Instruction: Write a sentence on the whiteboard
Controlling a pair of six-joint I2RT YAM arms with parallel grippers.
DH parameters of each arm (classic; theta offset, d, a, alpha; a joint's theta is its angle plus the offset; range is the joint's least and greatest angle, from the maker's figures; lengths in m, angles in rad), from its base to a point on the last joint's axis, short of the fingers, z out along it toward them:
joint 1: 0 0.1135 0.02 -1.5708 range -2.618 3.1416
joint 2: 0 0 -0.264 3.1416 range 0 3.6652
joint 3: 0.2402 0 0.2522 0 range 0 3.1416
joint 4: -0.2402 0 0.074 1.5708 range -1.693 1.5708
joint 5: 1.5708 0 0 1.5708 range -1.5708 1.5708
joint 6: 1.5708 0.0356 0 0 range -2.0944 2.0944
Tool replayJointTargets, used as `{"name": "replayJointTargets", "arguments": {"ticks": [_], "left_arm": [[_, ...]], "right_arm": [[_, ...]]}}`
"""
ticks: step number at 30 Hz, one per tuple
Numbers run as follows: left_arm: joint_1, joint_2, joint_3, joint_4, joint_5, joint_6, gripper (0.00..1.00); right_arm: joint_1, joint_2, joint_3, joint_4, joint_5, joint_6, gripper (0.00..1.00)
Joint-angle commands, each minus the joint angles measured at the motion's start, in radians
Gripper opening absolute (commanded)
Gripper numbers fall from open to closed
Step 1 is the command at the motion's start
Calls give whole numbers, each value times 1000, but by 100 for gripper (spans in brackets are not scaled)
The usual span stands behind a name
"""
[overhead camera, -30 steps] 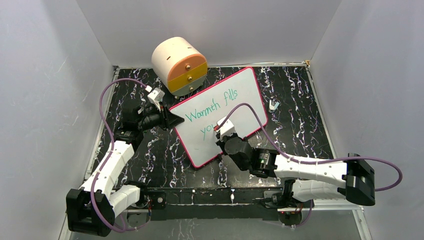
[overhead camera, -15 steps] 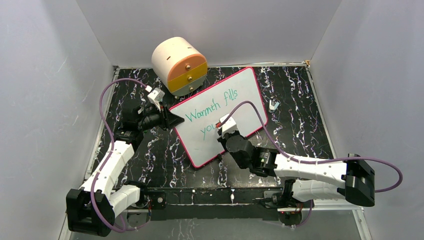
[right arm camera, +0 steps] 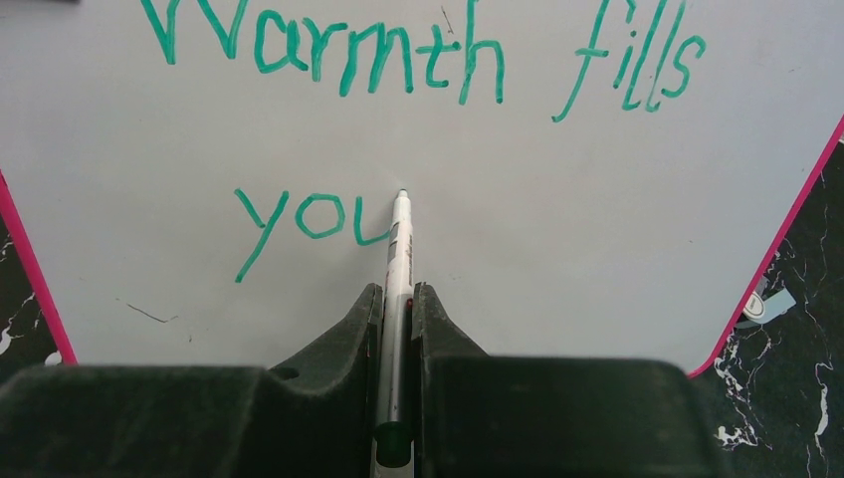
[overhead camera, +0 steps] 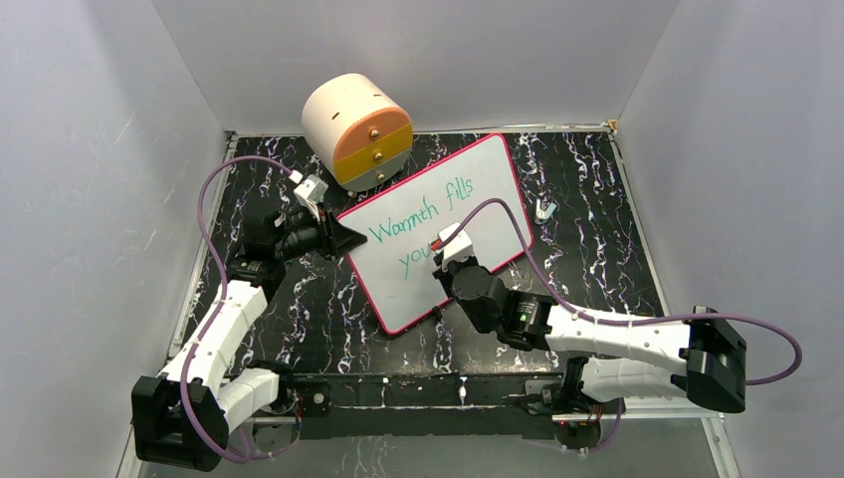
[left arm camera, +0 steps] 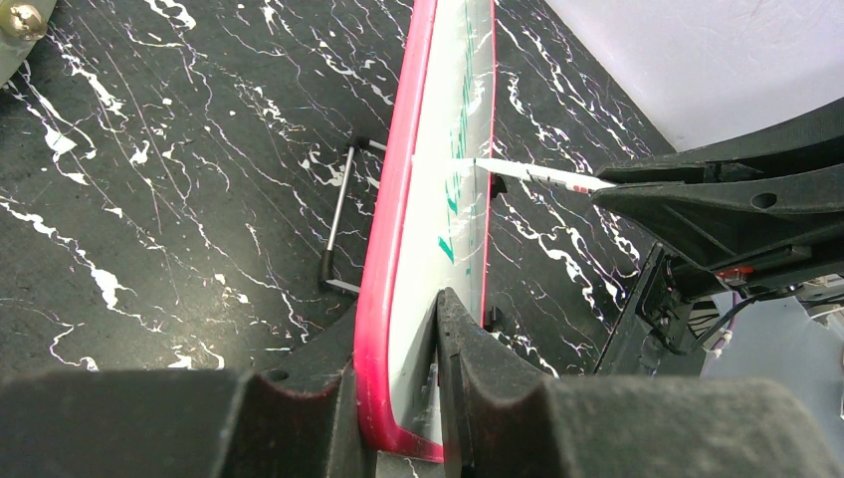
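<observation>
The whiteboard (overhead camera: 403,299), white with a red-pink rim, lies tilted on the black marbled table. Its sentence reads "Warmth fills" (right arm camera: 398,50) on the top line in green, with "you" (right arm camera: 299,219) below. My left gripper (overhead camera: 343,239) is shut on the board's left edge, and the rim (left arm camera: 383,299) sits between its jaws (left arm camera: 398,319). Over the second line, my right gripper (right arm camera: 398,291) is shut on a white marker (right arm camera: 400,239). The marker's green tip rests on the board at the upper right end of the "u". The left wrist view shows the marker (left arm camera: 537,174) touching the board's face.
A cream, orange and grey cylindrical drawer unit (overhead camera: 356,129) stands just behind the board's far-left corner. A small white and light-blue clip (overhead camera: 543,209) lies on the table right of the board. A thin wire stand (left arm camera: 338,219) lies beside the board's rim. Grey walls enclose three sides.
My right gripper has carried the marker slightly up and to the right along the second line, uncovering the "u". The left gripper and the board have not moved.
</observation>
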Motion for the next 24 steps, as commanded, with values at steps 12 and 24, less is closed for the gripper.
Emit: {"name": "replayJointTargets", "arguments": {"ticks": [12,24], "left_arm": [[-18,47,-58,-166,-132,160,0],[-17,49,-58,-167,-135,161,0]], "right_arm": [[-4,-27,-6,-106,-40,89,0],[-4,-25,-15,-109,6,86,0]]}}
